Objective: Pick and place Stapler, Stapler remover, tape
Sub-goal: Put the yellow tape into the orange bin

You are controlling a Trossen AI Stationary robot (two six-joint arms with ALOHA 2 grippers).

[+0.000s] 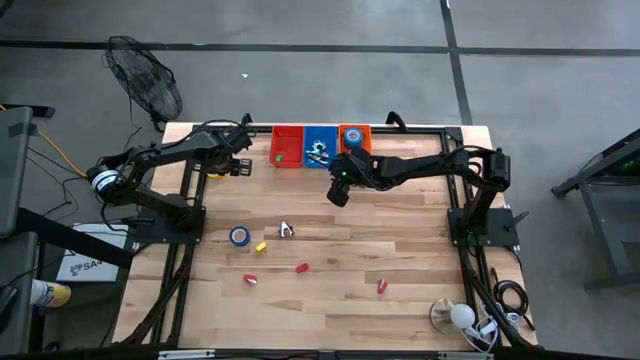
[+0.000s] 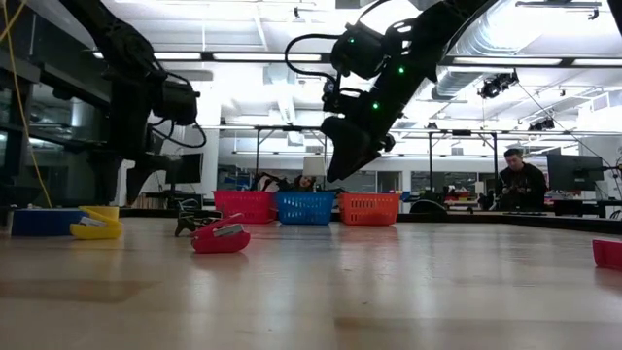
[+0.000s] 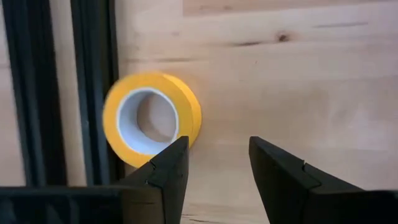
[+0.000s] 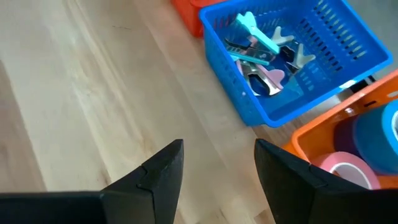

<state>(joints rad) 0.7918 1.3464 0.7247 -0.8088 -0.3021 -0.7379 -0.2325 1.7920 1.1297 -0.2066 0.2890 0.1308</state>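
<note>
A yellow tape roll (image 3: 152,118) lies flat on the table beside the black frame rail (image 3: 93,93) at the far left. My left gripper (image 3: 217,146) hovers open above it, and the roll shows just past one fingertip, not between the two. My right gripper (image 4: 217,149) hangs open and empty over bare wood near the blue basket (image 4: 298,68). Loose on the table lie a blue tape roll (image 1: 239,235), a stapler remover (image 1: 286,230), a small yellow stapler (image 1: 261,246) and three red staplers (image 1: 301,268).
Red (image 1: 287,147), blue (image 1: 320,147) and orange (image 1: 355,138) baskets stand in a row at the far edge. The blue one holds stapler removers (image 4: 261,53); the orange one holds pink (image 4: 345,168) and blue (image 4: 379,134) tape rolls. A person (image 2: 520,185) sits beyond the table.
</note>
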